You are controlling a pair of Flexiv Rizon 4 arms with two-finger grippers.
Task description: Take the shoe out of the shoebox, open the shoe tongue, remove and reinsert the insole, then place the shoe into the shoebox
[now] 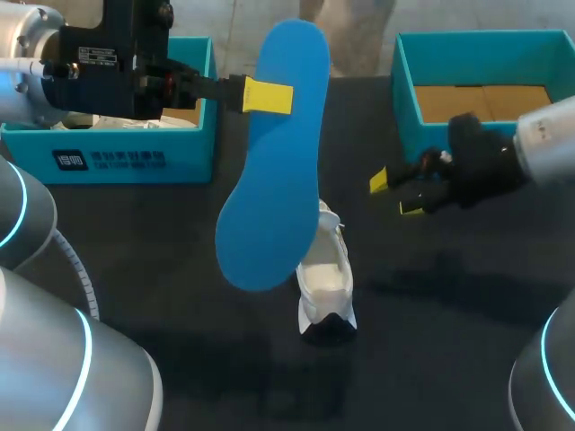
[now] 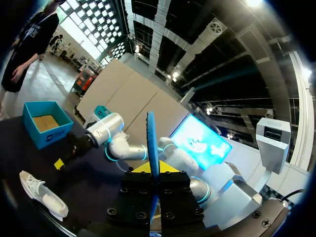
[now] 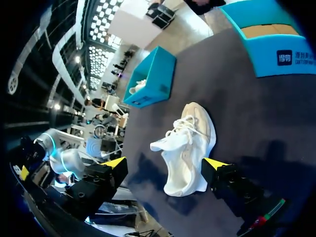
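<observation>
My left gripper [image 1: 268, 97] is shut on a blue insole [image 1: 269, 180] and holds it in the air over the table's middle. In the left wrist view the insole [image 2: 152, 143] stands edge-on between the fingers of that gripper [image 2: 153, 170]. A white shoe [image 1: 325, 287] lies on the black table under the insole's lower end, also visible as the shoe [image 3: 190, 148] ahead of my right gripper [image 3: 165, 164]. That right gripper [image 1: 395, 193] hangs open and empty to the right of the shoe, above the table.
A teal shoebox [image 1: 117, 153] with something white inside stands at the back left. A second teal shoebox [image 1: 485, 90] with a brown bottom stands at the back right, just behind my right arm. The table [image 1: 180, 296] is black.
</observation>
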